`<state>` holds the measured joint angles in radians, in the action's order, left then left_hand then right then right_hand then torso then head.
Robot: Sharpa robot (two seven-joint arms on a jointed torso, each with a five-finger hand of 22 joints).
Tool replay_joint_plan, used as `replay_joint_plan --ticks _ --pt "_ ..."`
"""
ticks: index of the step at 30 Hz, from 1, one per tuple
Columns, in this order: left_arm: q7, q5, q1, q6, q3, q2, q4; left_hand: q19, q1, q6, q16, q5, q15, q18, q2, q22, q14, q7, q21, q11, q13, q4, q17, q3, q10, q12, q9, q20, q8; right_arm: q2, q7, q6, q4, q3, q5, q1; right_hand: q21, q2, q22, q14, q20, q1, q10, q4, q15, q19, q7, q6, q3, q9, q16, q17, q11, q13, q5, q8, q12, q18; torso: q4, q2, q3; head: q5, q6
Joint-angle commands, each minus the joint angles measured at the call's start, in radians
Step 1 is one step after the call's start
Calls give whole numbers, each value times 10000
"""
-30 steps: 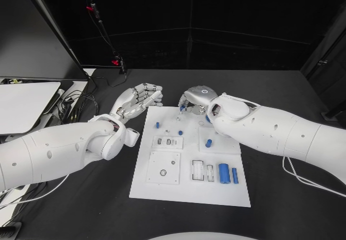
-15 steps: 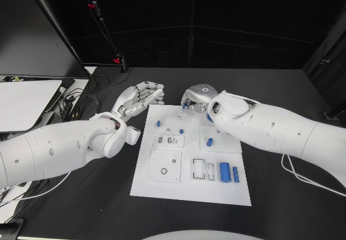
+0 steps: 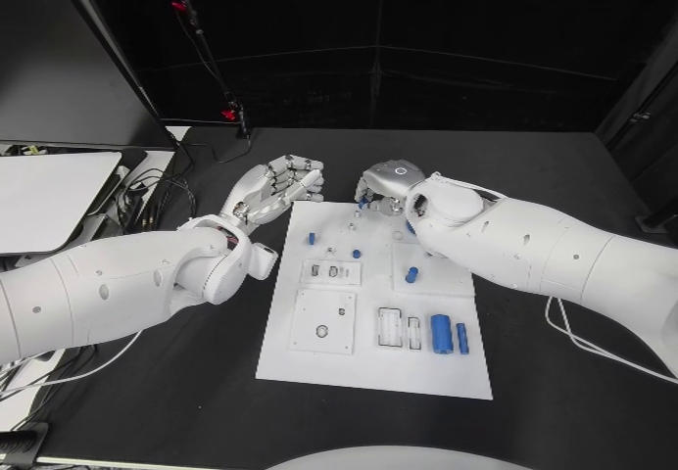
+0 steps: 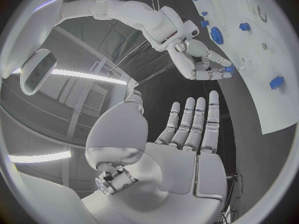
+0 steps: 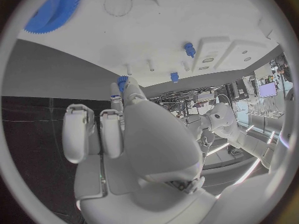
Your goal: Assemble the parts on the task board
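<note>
Black table (image 3: 169,392) | task board (image 3: 370,372) far edge: right hand (image 3: 384,186) apparently pinches blue part (image 5: 122,80) | left hand (image 3: 275,191) empty, fingers straight

No words, numbers or signs can be read on anything here. The white task board (image 3: 370,367) has no writing on it that can be made out, and the small blue parts (image 3: 440,334) are plain too.
</note>
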<state>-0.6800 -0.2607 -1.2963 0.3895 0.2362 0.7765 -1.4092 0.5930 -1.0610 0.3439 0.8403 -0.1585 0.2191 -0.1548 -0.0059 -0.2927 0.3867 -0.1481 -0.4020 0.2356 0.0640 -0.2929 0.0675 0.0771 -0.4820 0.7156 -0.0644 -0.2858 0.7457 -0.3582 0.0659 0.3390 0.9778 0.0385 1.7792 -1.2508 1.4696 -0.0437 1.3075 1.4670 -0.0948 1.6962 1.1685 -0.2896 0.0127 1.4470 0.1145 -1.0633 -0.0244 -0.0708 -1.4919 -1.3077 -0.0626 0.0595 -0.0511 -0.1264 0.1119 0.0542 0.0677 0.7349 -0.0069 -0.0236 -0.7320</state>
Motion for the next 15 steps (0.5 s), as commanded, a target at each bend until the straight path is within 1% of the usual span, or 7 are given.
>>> replay_joint_plan --ticks 1,10,15 --pt "-1050 -49 -12 -130 -6 -19 15 -7 -14 56 15 -63 -8 120 123 14 -74 -1347 17 9 -8 1 -6 -11 9 5 4 -6 -65 63 -68 -11 -55 -10 96 -25 29 43 885 652 -12 18 51 14 -24 50 26 -34 -53 -5 -38 -332 18 1 39 60 -56 -95 -7 -3 -7 -4 -33" --pt "-1045 -49 -12 -137 -6 -46 55 -9 -20 54 16 -70 -7 121 132 15 -78 -1347 18 10 -8 1 -6 -7 12 6 4 -6 -72 182 -108 -148 -158 -9 97 -22 29 42 886 650 -13 15 51 12 -23 50 26 -31 -57 -3 -35 -321 16 1 39 67 -71 -95 -6 -11 -7 -21 -89" --pt "-1038 -49 -12 -137 -6 -48 58 -9 -20 54 16 -70 -7 121 132 15 -78 -1347 18 10 -8 1 -6 -7 12 6 4 -6 -72 216 -91 -264 -208 -9 95 -22 26 39 883 649 -15 1 51 6 -20 47 31 -23 -61 1 -33 -315 12 2 40 79 -95 -94 -3 -10 -16 -29 -117"
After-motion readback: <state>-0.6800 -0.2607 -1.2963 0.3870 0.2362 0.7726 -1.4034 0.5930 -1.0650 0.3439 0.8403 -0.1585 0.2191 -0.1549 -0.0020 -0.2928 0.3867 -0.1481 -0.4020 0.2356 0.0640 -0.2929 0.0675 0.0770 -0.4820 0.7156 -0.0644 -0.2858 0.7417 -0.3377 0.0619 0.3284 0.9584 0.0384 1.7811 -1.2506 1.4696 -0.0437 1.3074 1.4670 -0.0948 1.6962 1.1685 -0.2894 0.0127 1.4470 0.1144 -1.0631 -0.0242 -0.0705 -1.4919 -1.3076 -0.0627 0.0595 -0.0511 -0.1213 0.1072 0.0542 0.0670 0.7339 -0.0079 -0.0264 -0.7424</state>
